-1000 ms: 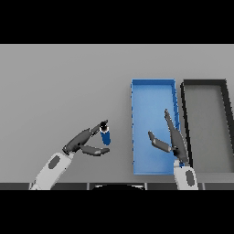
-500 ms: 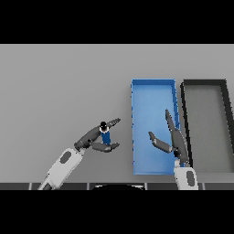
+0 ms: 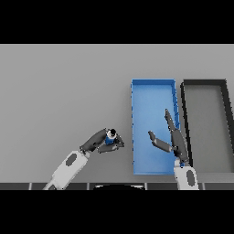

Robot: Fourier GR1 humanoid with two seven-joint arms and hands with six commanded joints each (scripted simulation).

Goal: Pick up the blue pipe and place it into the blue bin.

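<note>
Your left hand pinches the blue pipe, so the pick-up looks done. The blue bin waits at three o'clock, close by. Your right hand is spread over it.

Single head view, looking down at table.

Matt grey table, smooth plastic-looking blue bin, matt black bin
</note>
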